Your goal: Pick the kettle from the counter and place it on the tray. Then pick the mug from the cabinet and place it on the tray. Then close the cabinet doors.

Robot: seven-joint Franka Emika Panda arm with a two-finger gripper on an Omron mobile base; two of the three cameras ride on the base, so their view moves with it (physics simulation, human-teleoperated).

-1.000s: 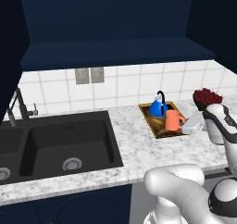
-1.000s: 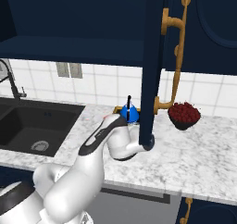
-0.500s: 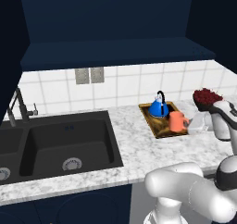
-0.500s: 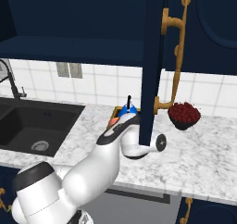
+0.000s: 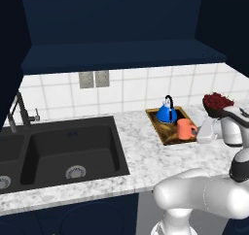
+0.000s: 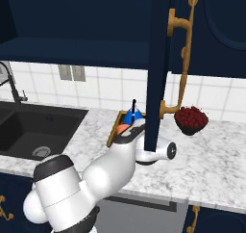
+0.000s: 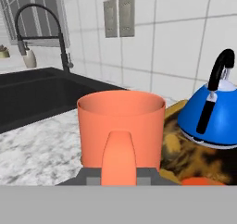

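Left base view, far left: black faucet (image 5: 19, 111) at the edge of the black double sink (image 5: 63, 151), which is set into the speckled counter (image 5: 138, 154). Two grey outlet plates (image 5: 94, 79) sit on the white tile wall above.

Centre-right: the tray (image 5: 168, 132), brown with a golden rim, lies flat on the counter. The kettle (image 5: 166, 112) stands upright on the tray's rear part; the mug (image 5: 185, 129) is held upright just above its front part, just beside the kettle, with the handle turned toward the arm. A dark bowl of red fruit (image 5: 217, 104) sits on the counter to the right of the tray, near it but apart.

The gripper (image 5: 206, 131) is at the mug's right side, level with the mug. The hand view looks straight at the mug (image 7: 121, 130) and its handle from very close, with the kettle (image 7: 210, 114) behind and to the right. The gripper is nearly closed, and it grips the handle.

Right base view: the cabinet (image 6: 81, 20) is open, showing its dark blue interior shelf. One cabinet door (image 6: 158, 63) stands swung out edge-on, brass handle (image 6: 178, 68) facing right, and hides part of the tray area and the arm's wrist.
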